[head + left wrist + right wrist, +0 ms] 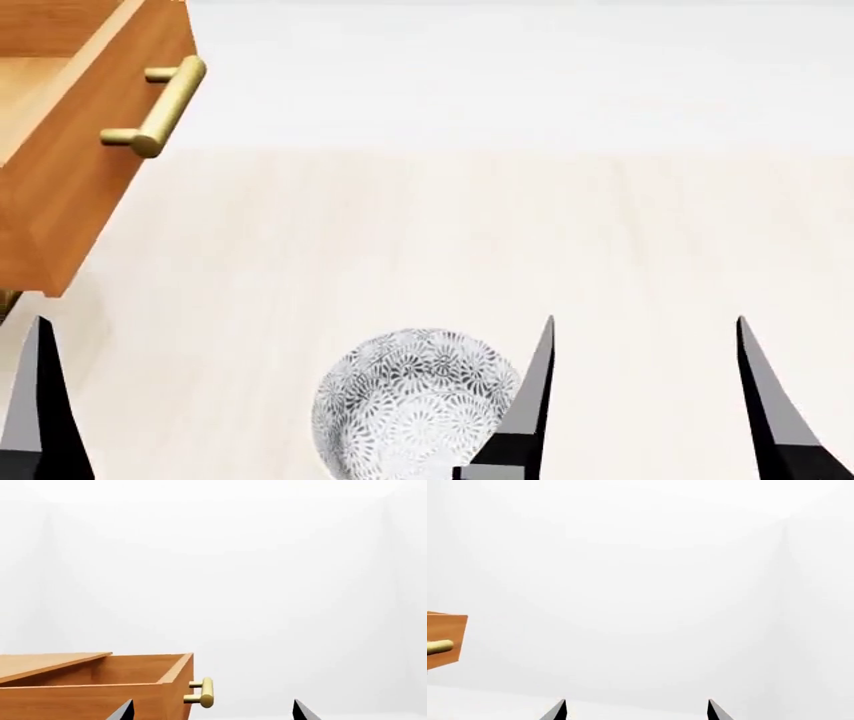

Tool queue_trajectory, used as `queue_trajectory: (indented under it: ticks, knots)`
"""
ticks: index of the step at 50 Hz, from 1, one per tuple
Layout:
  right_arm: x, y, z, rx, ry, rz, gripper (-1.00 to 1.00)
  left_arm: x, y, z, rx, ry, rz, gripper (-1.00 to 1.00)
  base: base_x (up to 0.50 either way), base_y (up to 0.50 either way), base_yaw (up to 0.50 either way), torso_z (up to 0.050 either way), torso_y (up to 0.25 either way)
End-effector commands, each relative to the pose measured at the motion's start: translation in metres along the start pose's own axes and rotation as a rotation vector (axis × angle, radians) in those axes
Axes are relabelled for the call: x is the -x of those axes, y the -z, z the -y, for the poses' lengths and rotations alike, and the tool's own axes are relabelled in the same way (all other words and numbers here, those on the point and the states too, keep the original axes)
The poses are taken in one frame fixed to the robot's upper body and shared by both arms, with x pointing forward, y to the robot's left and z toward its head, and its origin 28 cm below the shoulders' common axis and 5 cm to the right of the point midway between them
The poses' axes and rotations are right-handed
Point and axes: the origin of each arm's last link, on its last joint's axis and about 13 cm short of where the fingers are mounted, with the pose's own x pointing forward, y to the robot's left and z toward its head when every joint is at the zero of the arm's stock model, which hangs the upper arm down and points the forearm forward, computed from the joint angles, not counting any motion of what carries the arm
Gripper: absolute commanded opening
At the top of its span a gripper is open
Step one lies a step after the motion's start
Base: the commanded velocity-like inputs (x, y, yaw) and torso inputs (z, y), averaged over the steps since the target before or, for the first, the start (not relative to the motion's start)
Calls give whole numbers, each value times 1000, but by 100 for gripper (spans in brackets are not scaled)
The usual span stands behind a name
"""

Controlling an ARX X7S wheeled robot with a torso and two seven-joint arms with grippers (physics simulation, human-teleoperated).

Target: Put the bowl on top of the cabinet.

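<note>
The bowl [416, 405] is seen at the lower centre of the head view, resting upright on the pale tabletop [534, 230], its patterned inside empty. The right gripper [641, 400] is held low at the lower right, its jaws spread wide and gripping nothing; the inner finger overlaps the bowl's right rim in the picture, though contact cannot be told. This placing is judged an approach to a rim grasp. Of the left gripper [47, 400] only one dark finger is shown at the lower left edge there; in the left wrist view its two tips stand well apart, with nothing between them. The cabinet [67, 150] is set at the upper left, well apart from the bowl, with a drawer [100, 680] pulled out, a brass handle [160, 105] on its front, and no contents visible inside.
</note>
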Motion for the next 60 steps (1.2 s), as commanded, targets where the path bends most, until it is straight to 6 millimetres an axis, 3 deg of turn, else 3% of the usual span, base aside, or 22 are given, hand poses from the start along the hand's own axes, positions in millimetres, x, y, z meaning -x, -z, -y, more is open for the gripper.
queue_trajectory:
  ticks: [1, 36, 60]
  knots:
    - [0, 1, -1, 47, 0, -13, 100, 0, -1, -1, 2, -2, 0, 100, 39, 500, 0, 0, 0]
    - [1, -2, 1, -1, 6, -1, 100, 0, -2, -1, 3, 1, 2, 100, 51, 498, 0, 0, 0]
    - [3, -7, 1, -25, -5, 61, 100, 2, -4, 0, 19, 19, -7, 100, 160, 243, 0, 7, 0]
